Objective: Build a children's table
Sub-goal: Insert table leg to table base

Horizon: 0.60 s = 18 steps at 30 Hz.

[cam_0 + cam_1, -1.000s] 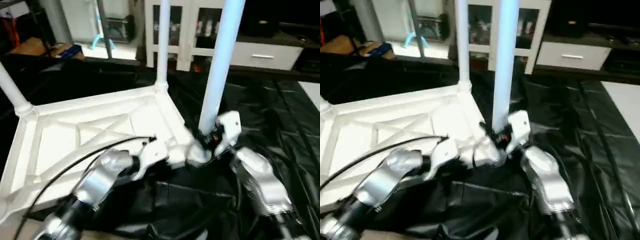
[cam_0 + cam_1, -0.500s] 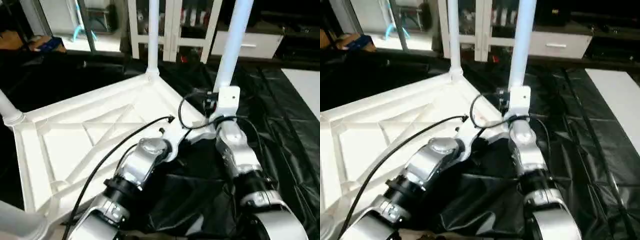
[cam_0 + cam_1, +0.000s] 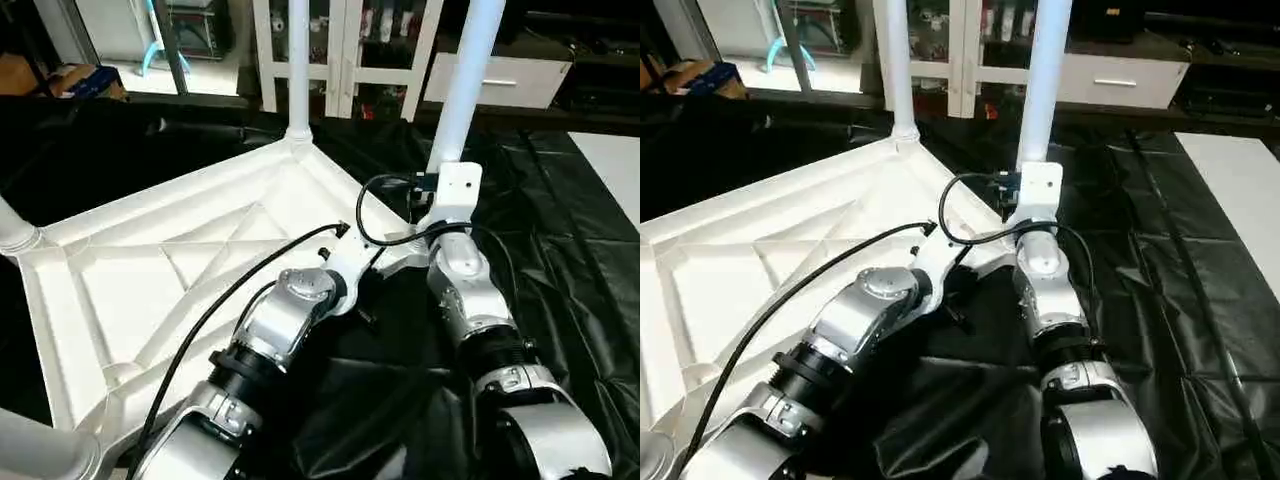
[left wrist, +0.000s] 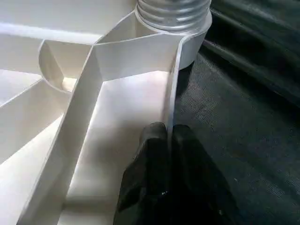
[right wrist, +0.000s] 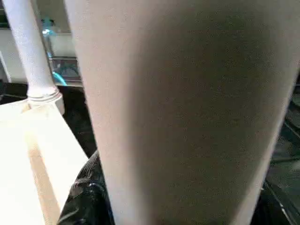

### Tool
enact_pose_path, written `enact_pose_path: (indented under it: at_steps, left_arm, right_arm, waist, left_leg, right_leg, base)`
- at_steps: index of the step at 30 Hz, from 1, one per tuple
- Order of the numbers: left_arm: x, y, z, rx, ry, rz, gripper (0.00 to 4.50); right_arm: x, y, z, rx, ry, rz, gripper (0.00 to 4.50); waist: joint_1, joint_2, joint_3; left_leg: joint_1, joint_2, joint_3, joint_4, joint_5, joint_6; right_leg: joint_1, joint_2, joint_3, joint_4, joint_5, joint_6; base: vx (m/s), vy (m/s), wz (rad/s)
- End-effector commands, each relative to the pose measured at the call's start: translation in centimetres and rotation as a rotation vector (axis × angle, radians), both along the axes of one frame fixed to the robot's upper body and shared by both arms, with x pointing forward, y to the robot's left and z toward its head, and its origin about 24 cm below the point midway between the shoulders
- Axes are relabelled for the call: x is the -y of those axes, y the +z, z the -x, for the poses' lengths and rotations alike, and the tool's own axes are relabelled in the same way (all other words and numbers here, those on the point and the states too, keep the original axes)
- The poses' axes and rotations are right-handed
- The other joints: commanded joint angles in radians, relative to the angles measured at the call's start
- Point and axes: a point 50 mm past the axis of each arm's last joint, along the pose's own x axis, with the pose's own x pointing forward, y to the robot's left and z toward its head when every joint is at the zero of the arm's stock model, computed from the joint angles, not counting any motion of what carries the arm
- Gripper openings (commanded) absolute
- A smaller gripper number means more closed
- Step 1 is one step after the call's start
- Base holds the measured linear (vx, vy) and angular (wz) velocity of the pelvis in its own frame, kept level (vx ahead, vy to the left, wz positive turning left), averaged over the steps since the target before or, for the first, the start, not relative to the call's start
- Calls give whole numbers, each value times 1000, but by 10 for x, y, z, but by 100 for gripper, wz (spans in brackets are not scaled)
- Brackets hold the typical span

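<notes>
1. Table top (image 3: 150,270) lying upside down on black sheet (image 3: 560,250), X-ribbed underside up, spreading from centre out toward 9 o'clock in head view.
2. Left gripper (image 4: 168,140) pinched shut on thin outer rim wall of the top, one black finger (image 4: 145,164) inside the rim, the other outside, just short of the corner socket (image 4: 187,42).
3. Near leg (image 3: 462,80) standing upright in that socket, at about 1 o'clock from the left gripper in head view, ribbed base seated in the socket.
4. Right gripper (image 3: 440,185) up against the near leg low down, just above the socket; fingers hidden behind wrist, jaws partly apart, grip on the leg cannot be told.
5. Far leg (image 3: 297,60) upright at far corner, 12 o'clock.
6. Third leg (image 3: 15,228) at 9 o'clock edge.
7. White glass-door cabinet (image 3: 340,50) behind, 12 o'clock.
</notes>
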Motion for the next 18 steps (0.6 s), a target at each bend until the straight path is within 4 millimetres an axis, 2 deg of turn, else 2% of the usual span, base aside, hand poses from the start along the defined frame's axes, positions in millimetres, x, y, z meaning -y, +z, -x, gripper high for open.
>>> enact_pose_path:
  at_steps: [1, 3, 5, 7, 8, 9, 10, 11, 12, 13, 14, 15, 16, 18]
  left_arm:
    - [-40, 15, -23, 127, 248, -19, 0]
    - [-40, 15, -24, 127, 249, -20, 0]
    - [-41, 15, -24, 127, 249, -23, 0]
    - [-41, 15, -25, 129, 248, -26, 0]
    - [-41, 15, -25, 129, 248, -26, 0]
    - [-42, 15, -25, 129, 249, -27, 0]
    - [-42, 15, -25, 129, 249, -27, 0]
    - [-42, 15, -25, 130, 249, -29, 0]
    - [-42, 15, -25, 130, 249, -29, 0]
    - [-43, 15, -25, 130, 250, -29, 0]
    - [-44, 15, -26, 130, 250, -31, 0]
    - [-45, 15, -26, 130, 250, -33, 0]
    - [-45, 15, -26, 131, 250, -33, 0]
    - [-45, 15, -26, 131, 244, -34, 0]
  right_arm:
    - [-4, -37, 16, -134, 24, -102, 178]
    - [-3, -36, 16, -126, 29, -99, 178]
    - [-3, -33, 15, -105, 39, -86, 234]
    - [-2, -29, 14, -82, 51, -91, 251]
    - [-2, -29, 14, -82, 51, -91, 257]
    - [-2, -28, 14, -75, 52, -92, 268]
    - [-2, -26, 14, -68, 54, -93, 281]
    - [-2, -24, 14, -61, 56, -91, 291]
    - [-2, -24, 14, -61, 56, -91, 291]
    - [-1, -22, 13, -48, 64, -87, 296]
    - [-1, -18, 13, -30, 81, -84, 296]
    - [-1, -14, 13, -7, 103, -82, 296]
    - [-1, -13, 14, -6, 104, -83, 296]
    - [-1, -10, 15, 11, 121, -80, 296]
  waist:
    - [2, -9, -64]
    - [2, -9, -67]
    - [4, -11, -70]
    - [5, -12, -72]
    - [5, -11, -72]
    - [-5, -15, -76]
    - [-7, -13, -82]
    - [-7, -10, -94]
    - [-5, -9, -96]
    - [-3, -9, -101]
    - [-3, -11, -99]
    - [-2, -11, -94]
    - [0, -11, -93]
    - [1, -12, -91]
  left_leg:
    - [28, 88, -44, -79, -258, 45]
    - [28, 87, -43, -77, -237, 54]
    - [30, 87, -40, -71, -208, 74]
    - [28, 88, -39, -68, -189, 93]
    - [25, 88, -40, -67, -185, 99]
    - [9, 84, -43, -65, -153, 108]
    - [3, 85, -48, -61, -115, 112]
    - [3, 86, -51, -46, -18, 131]
    - [13, 86, -47, -37, 22, 146]
    - [12, 80, -42, -21, 126, 205]
    - [11, 79, -39, -17, 138, 220]
    - [6, 79, -37, -16, 114, 236]
    - [9, 83, -36, -17, 73, 235]
    - [11, 85, -35, -20, 45, 229]
  right_leg:
    - [12, -39, 16, -45, -160, -184]
    - [15, -38, 16, -41, -137, -193]
    - [17, -39, 16, -38, -117, -208]
    - [20, -40, 15, -35, -107, -216]
    - [21, -41, 15, -34, -104, -217]
    - [33, -43, 14, -27, -80, -218]
    - [42, -47, 12, -18, -49, -219]
    - [39, -44, 10, 0, 61, -236]
    - [27, -38, 9, 4, 118, -250]
    - [25, -34, 7, 19, 238, -286]
    - [21, -34, 7, 19, 247, -293]
    - [21, -37, 7, 18, 209, -299]
    - [20, -41, 7, 14, 152, -297]
    - [18, -39, 7, 10, 106, -293]
  base:
    - [0, 0, 0]
    - [0, 0, 0]
    - [0, 0, 0]
    - [0, 0, 0]
    - [0, 0, 0]
    - [0, 0, 0]
    - [5, -3, -18]
    - [5, -3, -18]
    - [0, 0, 0]
    - [0, 0, 0]
    - [0, 0, 0]
    - [0, 0, 0]
    - [0, 0, 0]
    - [0, 0, 0]
